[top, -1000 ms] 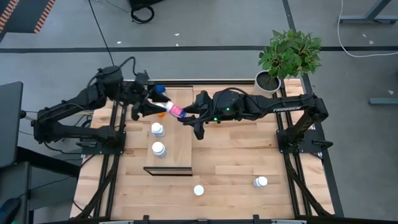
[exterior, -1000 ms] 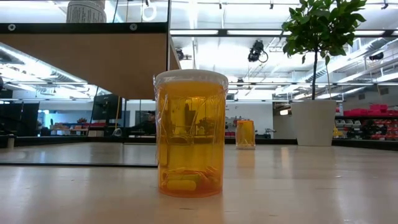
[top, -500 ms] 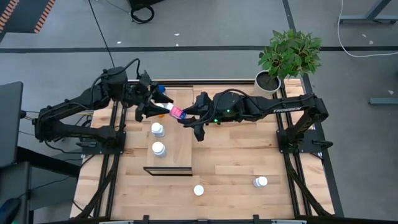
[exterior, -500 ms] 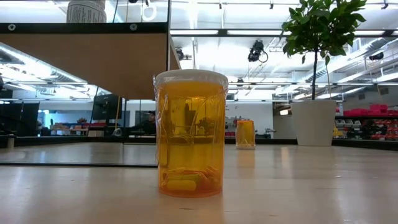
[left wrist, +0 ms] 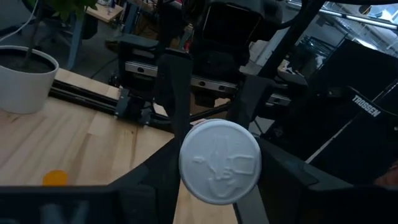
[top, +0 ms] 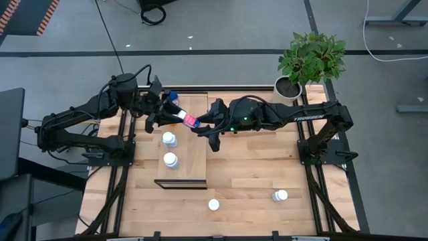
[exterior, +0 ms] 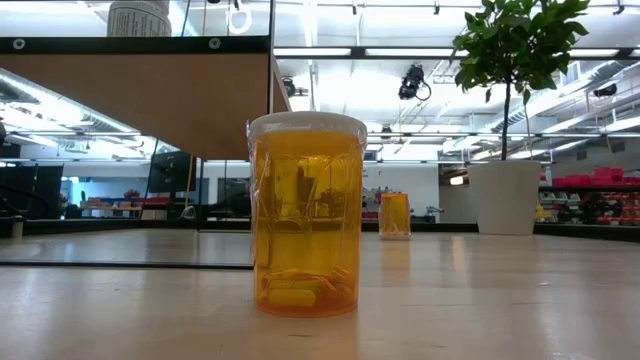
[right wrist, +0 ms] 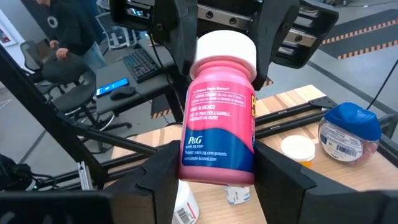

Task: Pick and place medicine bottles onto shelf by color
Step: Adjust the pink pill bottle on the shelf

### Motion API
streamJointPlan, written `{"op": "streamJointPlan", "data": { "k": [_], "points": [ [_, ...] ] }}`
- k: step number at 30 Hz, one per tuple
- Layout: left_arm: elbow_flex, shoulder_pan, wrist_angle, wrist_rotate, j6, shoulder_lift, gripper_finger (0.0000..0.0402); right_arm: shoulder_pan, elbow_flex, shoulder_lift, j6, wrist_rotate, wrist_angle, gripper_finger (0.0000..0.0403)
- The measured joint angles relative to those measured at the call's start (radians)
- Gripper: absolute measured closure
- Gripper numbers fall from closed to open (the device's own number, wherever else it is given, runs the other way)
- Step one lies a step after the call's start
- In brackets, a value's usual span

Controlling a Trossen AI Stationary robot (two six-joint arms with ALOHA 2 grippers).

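Note:
A pink bottle (top: 190,120) with a white cap (top: 180,115) lies tilted in the air above the far end of the light-wood shelf (top: 190,150). My right gripper (top: 198,124) is shut on its lower body. My left gripper (top: 170,113) is shut on its cap end. Two white-capped bottles (top: 170,139) (top: 170,160) stand on the shelf. A blue-capped bottle (right wrist: 348,134) and a small white-capped orange one (right wrist: 297,149) stand at the shelf's far end. My left gripper has the bottle's white cap (right wrist: 227,46) between its two fingers (right wrist: 184,43), one on each side. It comes level from the table's left, in line with the bottle. The left wrist view looks straight at the cap's top (left wrist: 219,162). My right gripper pinches the pink bottle's lower body near its base (right wrist: 216,171) between its two fingers (right wrist: 163,177). It comes from the table's right side. The bottle is lifted clear of the shelf, with its cap pointing toward my left gripper.
Two white-capped bottles (top: 213,204) (top: 279,195) stand near the table's front edge; the low view shows them as orange (exterior: 306,215) (exterior: 394,215). A potted plant (top: 289,87) stands at the far right corner. The arms' frames line both table sides.
My left arm has barely moved, but its gripper has closed on the bottle's cap. The pink bottle and my right gripper have stayed where they were.

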Motion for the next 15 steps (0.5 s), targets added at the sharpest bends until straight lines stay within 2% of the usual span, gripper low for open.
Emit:
{"op": "streamJointPlan", "data": {
  "k": [4, 10, 15],
  "points": [
    [0.0, 0.0, 0.0, 0.002, 0.017, 0.0, 0.0227, 0.0, 0.0, 0.0, -0.007, 0.002, -0.001, 0.0201],
    [0.0, -0.001, -0.01, 0.012, 0.021, 0.0, 0.0205, -0.001, 0.0, 0.0, 0.009, -0.018, -0.002, 0.0152],
    [0.0, -0.001, -0.081, 0.014, 0.045, 0.0, 0.0225, -0.002, 0.0, 0.0, 0.039, -0.057, -0.002, 0.0119]
  ]
}}
